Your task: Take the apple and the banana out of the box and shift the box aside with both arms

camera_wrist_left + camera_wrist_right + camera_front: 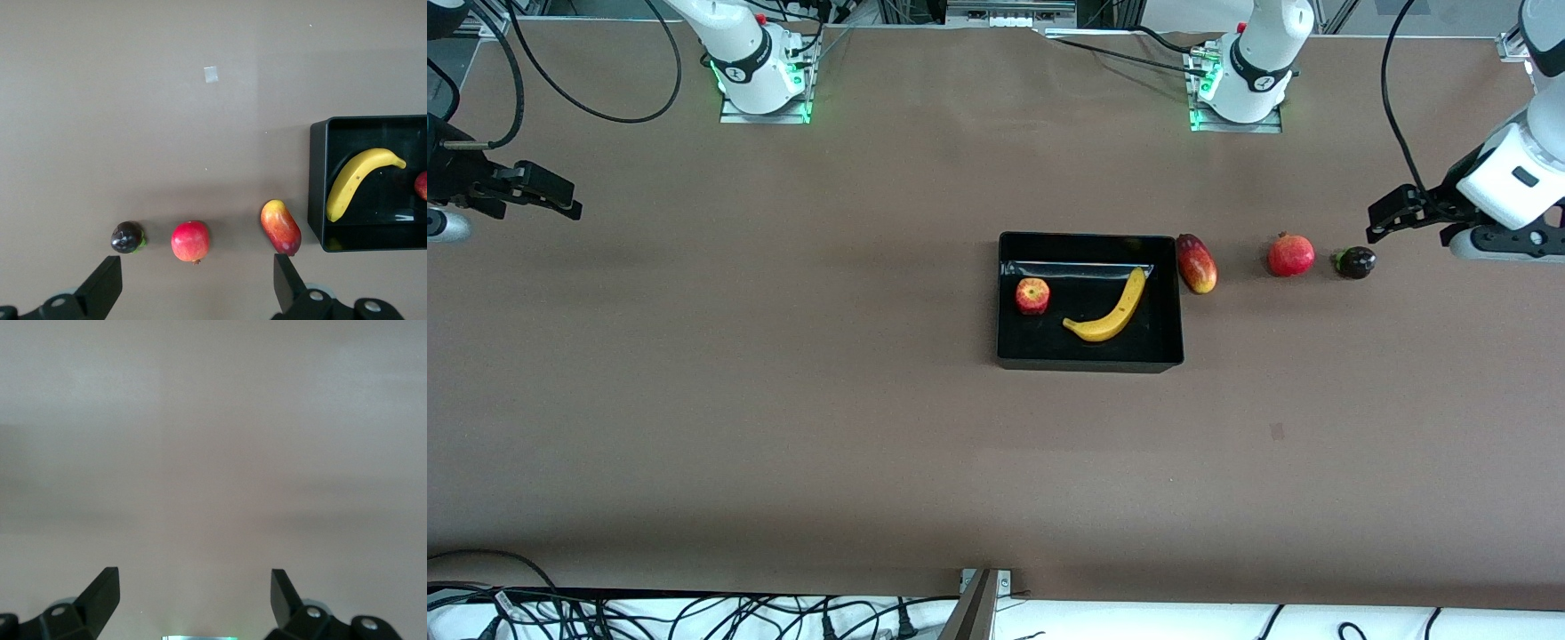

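Both claws wide open, empty: left claw (1392, 216), right claw (551, 194).

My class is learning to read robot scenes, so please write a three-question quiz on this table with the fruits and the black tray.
1. True or false: the banana lies in the black tray.
2. Which fruit lies on the table right beside the tray? A mango B pomegranate C apple
3. Fill in: both the left gripper and the right gripper are ____ and hold nothing.

Key: 1 true; 2 A; 3 open.
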